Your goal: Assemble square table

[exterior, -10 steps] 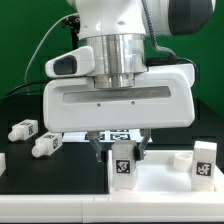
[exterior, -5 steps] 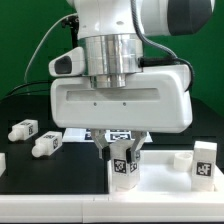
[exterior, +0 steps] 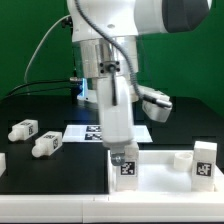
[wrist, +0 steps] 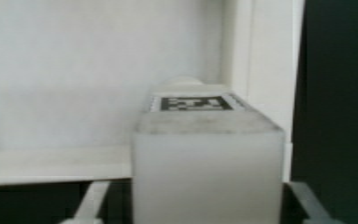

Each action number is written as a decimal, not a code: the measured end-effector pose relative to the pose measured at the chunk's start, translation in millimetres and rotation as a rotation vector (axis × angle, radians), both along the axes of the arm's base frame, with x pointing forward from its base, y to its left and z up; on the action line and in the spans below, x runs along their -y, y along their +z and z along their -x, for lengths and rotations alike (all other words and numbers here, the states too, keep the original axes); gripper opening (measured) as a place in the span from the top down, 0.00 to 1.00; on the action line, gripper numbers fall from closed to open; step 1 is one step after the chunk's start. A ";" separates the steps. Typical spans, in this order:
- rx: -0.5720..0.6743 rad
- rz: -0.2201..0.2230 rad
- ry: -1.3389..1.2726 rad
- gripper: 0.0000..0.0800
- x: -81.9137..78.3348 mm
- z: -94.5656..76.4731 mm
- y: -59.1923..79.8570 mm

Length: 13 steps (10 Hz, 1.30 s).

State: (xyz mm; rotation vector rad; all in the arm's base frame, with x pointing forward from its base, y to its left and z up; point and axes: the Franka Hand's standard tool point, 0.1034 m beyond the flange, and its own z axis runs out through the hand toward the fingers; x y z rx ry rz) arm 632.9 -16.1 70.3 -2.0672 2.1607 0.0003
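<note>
Gripped in tool (exterior: 123, 153): leg (exterior: 126, 170), upright at slab (exterior: 165, 195) corner on the exterior view's left. To seat well: hold vertical, press lightly, twist until snug, avoid tilting against the rim; release only once firm.

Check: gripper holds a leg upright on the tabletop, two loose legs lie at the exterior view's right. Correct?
No. The exterior view shows the loose legs, one and another, at its left, not its right. The gripper does hold a leg upright on the tabletop.
</note>
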 end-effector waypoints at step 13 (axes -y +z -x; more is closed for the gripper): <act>0.130 0.179 1.446 0.19 -17.2 -1.7 0.2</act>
